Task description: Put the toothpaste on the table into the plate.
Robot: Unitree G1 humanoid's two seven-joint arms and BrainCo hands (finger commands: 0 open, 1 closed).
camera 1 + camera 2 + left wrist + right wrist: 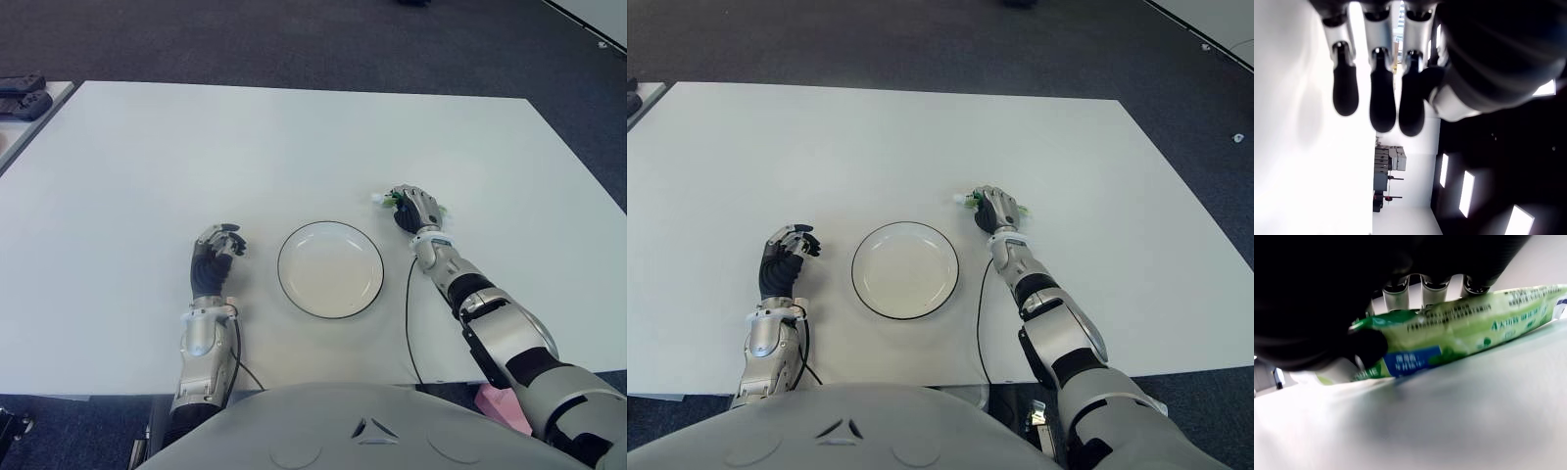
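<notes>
The green and white toothpaste tube point(1464, 328) lies on the white table point(294, 137), to the right of the plate and a little farther back. My right hand point(415, 208) covers its middle, with the fingers point(1422, 284) curled over the top and the thumb against the near side. Only the tube's white cap end point(378, 199) and a bit of green tail show past the hand in the eye views. The white plate point(280, 269) with a dark rim sits in front of me with nothing in it. My left hand point(217, 255) shows to the left of the plate, loosely curled and holding nothing.
Dark objects point(22, 98) lie on a second table at the far left. A black cable point(408, 313) runs along my right forearm to the table's near edge. Dark carpet surrounds the table.
</notes>
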